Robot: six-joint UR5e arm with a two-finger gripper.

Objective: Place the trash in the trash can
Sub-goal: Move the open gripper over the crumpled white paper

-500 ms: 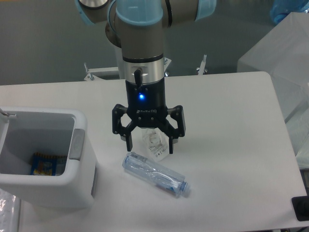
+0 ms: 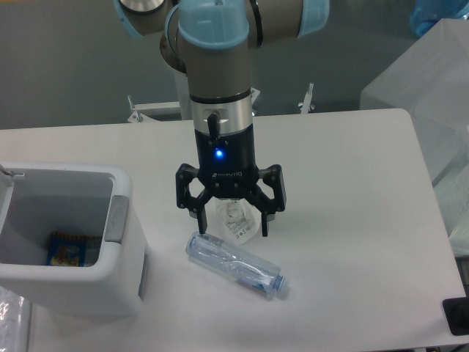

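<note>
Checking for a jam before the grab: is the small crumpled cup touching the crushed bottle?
Cannot tell. In the camera view the cup sits just above the bottle, and clear plastic hides any gap.

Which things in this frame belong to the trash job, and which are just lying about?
Belongs to the job:
- crumpled clear cup, on the table, well below the open hand
- crushed bottle lying on the table
- white trash can

Just there:
- blue and yellow packet already inside the can
- translucent cover, far right
</note>
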